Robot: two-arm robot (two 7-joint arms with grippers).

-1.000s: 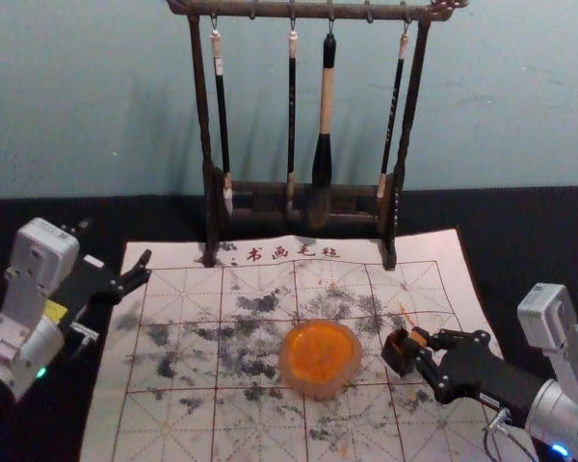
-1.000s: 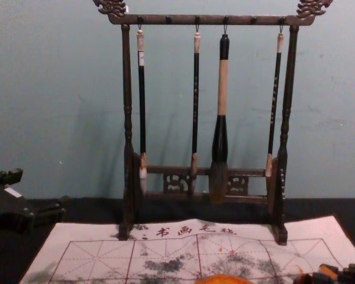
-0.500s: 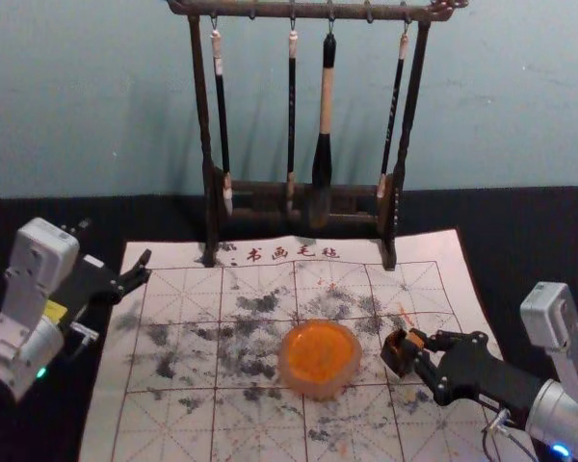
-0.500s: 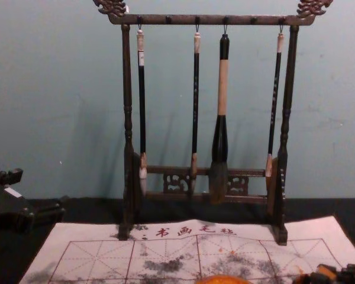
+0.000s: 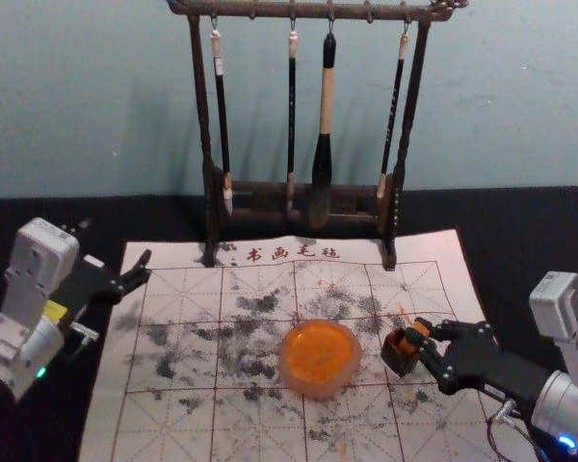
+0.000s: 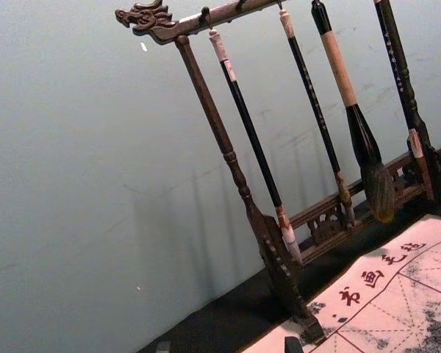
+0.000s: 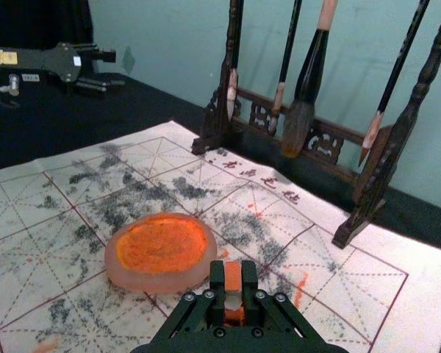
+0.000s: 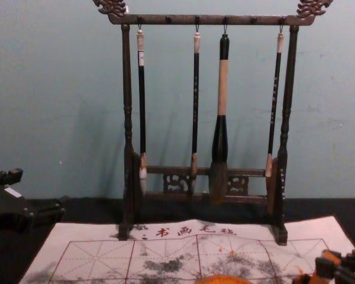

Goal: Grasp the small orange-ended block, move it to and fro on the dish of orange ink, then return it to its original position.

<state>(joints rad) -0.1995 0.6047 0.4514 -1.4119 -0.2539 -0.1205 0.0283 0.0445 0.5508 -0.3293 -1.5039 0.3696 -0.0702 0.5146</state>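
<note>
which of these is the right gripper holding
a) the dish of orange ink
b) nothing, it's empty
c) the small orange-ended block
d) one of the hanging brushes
C: the right wrist view shows the right gripper closed on the small orange-ended block, while the dish of orange ink sits on the mat.

The ink [image 5: 320,352] is orange, the white mat [image 5: 188,433] red-gridded and blotched grey.
</note>
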